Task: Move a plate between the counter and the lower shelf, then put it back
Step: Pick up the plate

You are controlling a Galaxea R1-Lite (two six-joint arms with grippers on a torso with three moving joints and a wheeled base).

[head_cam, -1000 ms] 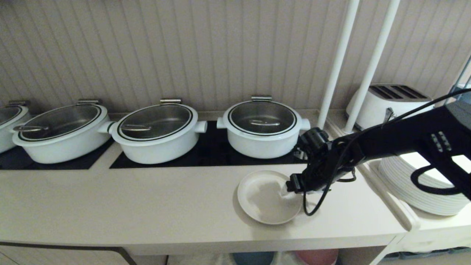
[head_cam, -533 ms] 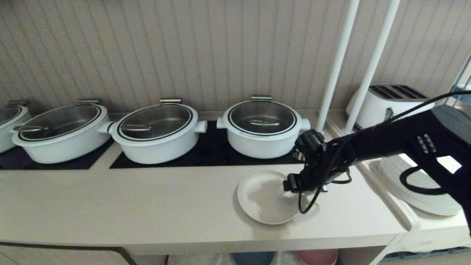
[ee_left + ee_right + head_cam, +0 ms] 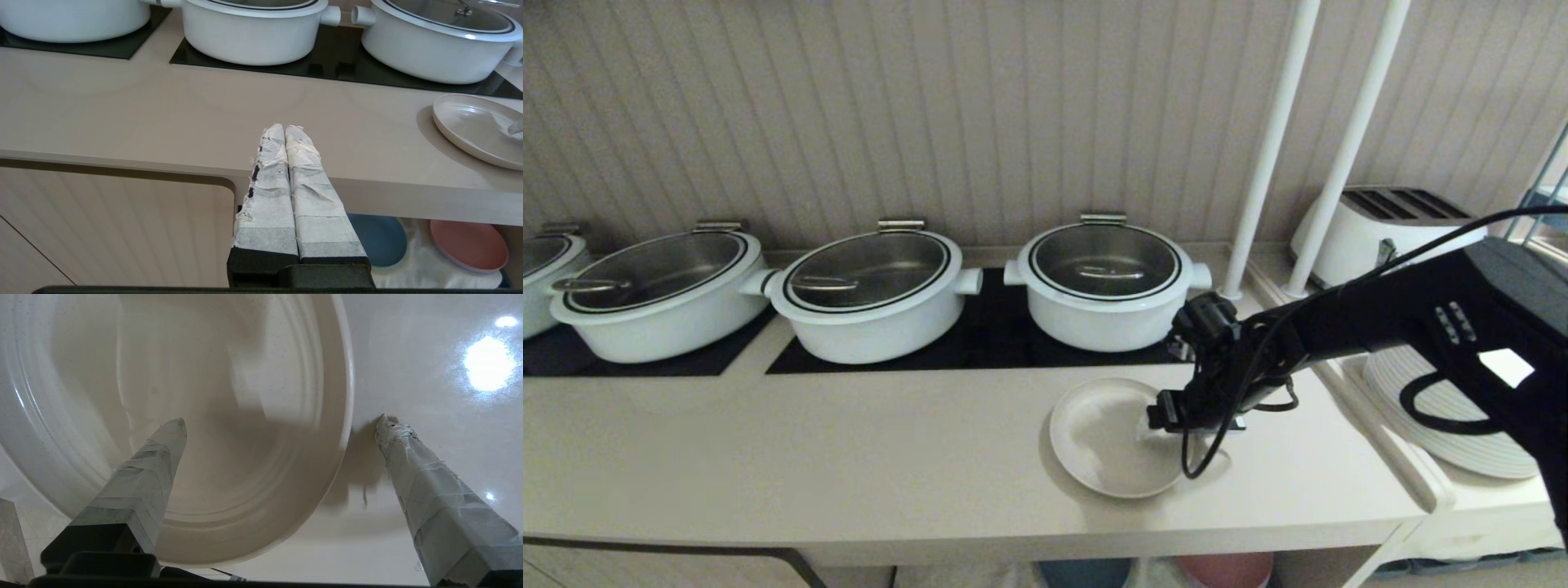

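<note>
Wide-open right jaws (image 3: 282, 420) straddling near rim of round cream matte plate (image 3: 1107, 441).
One finger inside, one outside on beige desk (image 3: 849, 457).

Left gripper (image 3: 284, 130) hangs in front of counter (image 3: 163, 122), taped fingers pressed together, tips level with counter's front edge. Cream plate (image 3: 474, 126) sits near counter's right end, close to front edge. White pots (image 3: 253, 32) on black hob panels (image 3: 327, 67) along back edge. Below: blue plate (image 3: 382, 241) and pink plate (image 3: 470, 245) on lower shelf (image 3: 421, 265), cloth-lined.
</note>
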